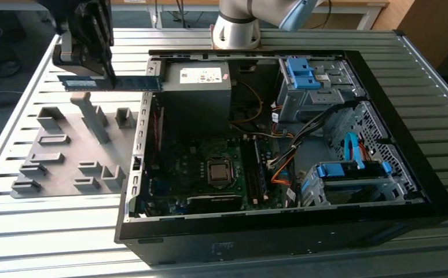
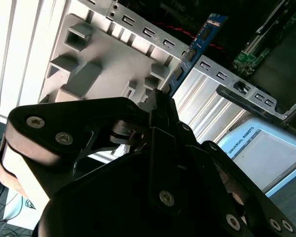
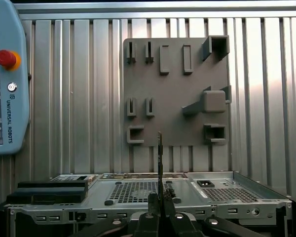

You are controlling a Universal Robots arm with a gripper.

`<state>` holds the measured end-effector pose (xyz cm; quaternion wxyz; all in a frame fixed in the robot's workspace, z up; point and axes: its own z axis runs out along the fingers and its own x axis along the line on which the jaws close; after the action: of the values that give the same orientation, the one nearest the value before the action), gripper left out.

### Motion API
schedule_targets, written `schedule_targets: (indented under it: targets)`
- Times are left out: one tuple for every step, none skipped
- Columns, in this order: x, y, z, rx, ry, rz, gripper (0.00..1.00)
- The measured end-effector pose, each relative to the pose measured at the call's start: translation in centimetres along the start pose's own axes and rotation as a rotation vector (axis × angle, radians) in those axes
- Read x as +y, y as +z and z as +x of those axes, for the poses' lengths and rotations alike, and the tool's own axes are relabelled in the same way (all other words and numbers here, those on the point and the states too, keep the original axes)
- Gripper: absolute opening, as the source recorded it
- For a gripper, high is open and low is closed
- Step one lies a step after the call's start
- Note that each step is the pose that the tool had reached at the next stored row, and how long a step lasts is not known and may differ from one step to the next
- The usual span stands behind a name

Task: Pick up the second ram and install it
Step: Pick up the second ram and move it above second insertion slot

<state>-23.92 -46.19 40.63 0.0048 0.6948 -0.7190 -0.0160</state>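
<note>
Gripper (image 1: 108,78) clamped on second ram (image 1: 140,83), stick level in the air, over the far edge of grey holder plate (image 1: 62,159), just beside open case (image 1: 286,237). Judgement: firm central grip, stick edge crosswise to motherboard (image 1: 208,174) slot, no tilt.

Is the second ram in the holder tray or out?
Out. The gripper is shut on the second ram, holding it level, clear of the grey holder tray and outside the computer case.
</note>
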Motion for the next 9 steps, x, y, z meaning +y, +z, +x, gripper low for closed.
schedule_targets:
  targets:
    - [-0.1,0.0,0.0,-0.0001,0.0,0.0,0.14]
    - [-0.21,0.0,-0.01,-0.0001,0.0,0.0001,0.14]
    - [-0.32,-0.01,-0.01,0.0,0.0,0.0,0.14]
    - [-0.43,-0.01,-0.02,0.0,0.0,0.0,0.14]
    - [-0.53,-0.02,-0.02,0.0001,0.0,0.0,0.14]
    - [-0.63,-0.02,-0.02,0.0,0.0,0.0,0.14]
    - [-0.73,-0.02,-0.02,0.0,0.0,0.0,0.14]
    - [-0.82,-0.02,-0.03,-0.0001,0.0,0.0001,0.14]
    - [-0.92,-0.03,-0.03,0.0,0.0,0.0,0.14]
